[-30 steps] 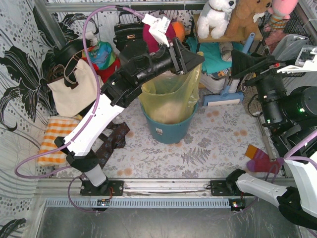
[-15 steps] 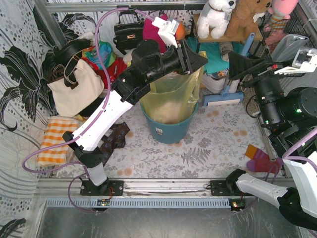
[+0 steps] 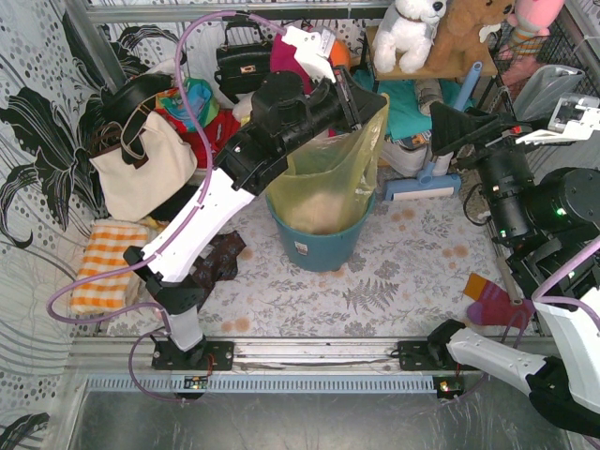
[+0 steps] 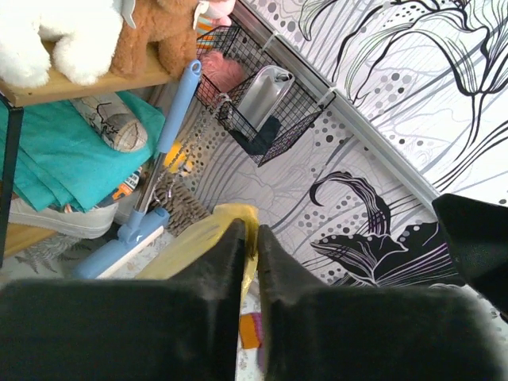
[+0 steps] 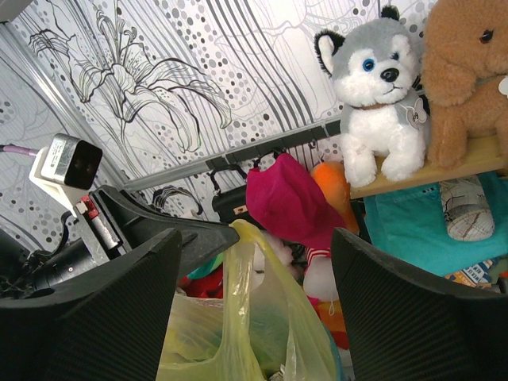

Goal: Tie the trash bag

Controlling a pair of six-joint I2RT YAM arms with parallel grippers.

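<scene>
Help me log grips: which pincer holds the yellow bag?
The left pincer, shut on the yellow bag's raised edge; the right pincer is open, apart from it.

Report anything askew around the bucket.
The trash bag sits lopsided: the left gripper pinches one corner of its rim and stretches it up into a peak, while the rest sags inside the teal bucket.

A: Where is room around the trash bag [image 3: 330, 178]?
B: To its right, a gap up to the right gripper [image 3: 450, 127], and the floral mat [image 3: 403, 281] in front lies open.
A: And what blocks?
B: The left gripper [image 3: 373, 101] crosses its mouth; the tote bag [image 3: 141, 173], handbag [image 3: 242, 64] and toy shelf [image 3: 422, 70] crowd behind and left.
</scene>
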